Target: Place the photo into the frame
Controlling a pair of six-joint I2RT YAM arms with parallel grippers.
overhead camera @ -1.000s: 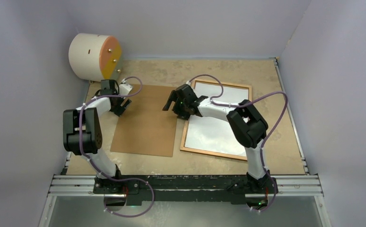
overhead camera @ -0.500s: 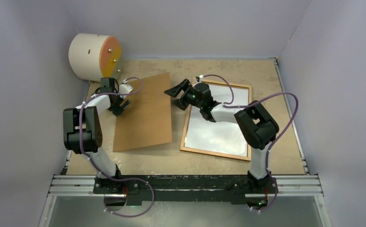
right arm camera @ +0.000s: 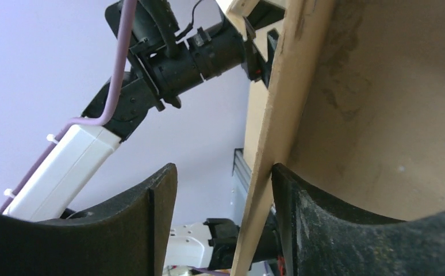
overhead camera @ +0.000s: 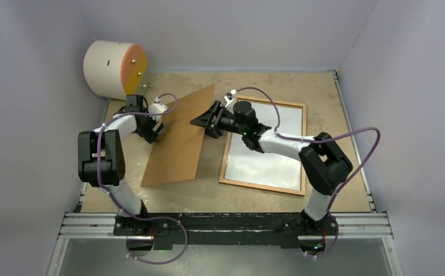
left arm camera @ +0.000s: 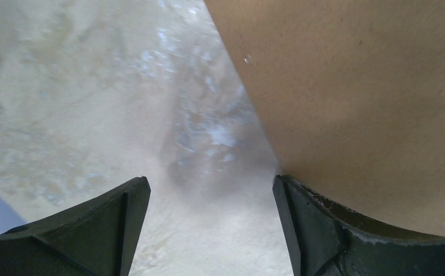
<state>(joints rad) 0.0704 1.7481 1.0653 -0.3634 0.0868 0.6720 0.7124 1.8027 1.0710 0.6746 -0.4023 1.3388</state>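
Though vague from above, wrist-side: backing board [right arm camera: 369, 115] edge inside parted right gripper [right arm camera: 220, 178].

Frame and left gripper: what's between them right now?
Between the left gripper and the frame stands the brown backing board, tilted up, the right gripper straddling its right edge; the top view shows it.
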